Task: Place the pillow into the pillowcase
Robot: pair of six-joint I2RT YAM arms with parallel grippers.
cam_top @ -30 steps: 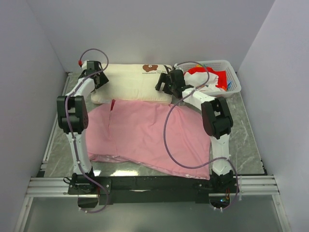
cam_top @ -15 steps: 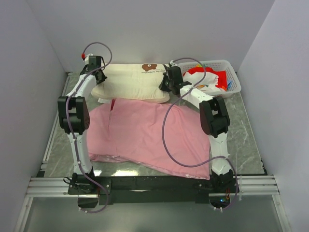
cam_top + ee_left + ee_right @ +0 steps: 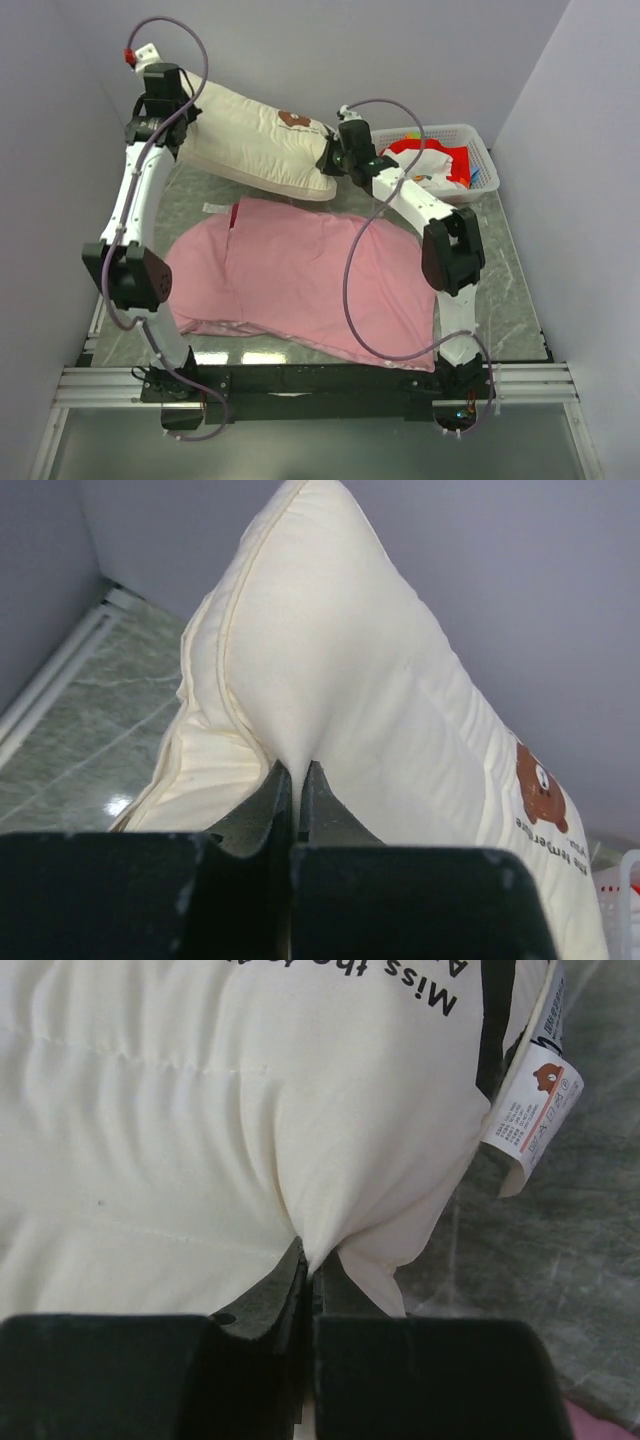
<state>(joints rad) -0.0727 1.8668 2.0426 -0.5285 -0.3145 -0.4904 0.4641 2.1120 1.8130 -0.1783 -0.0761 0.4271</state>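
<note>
Two ends of the soft cream-white pillow (image 3: 255, 140) are pinched — left gripper (image 3: 297, 776) high, right gripper (image 3: 310, 1260) low. The thin pink cloth pillowcase (image 3: 300, 270) lies at six o'clock.

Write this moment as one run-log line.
left gripper: shut on cream-white stitched rectangular pillow | right gripper: shut on pillow | pillow: tilted, left end higher | pink thin fabric pillowcase: spread flat, untouched

One pillow (image 3: 250, 135), one pillowcase (image 3: 300, 270), one basket (image 3: 488, 160), two arms (image 3: 130, 200) (image 3: 405, 195).
</note>
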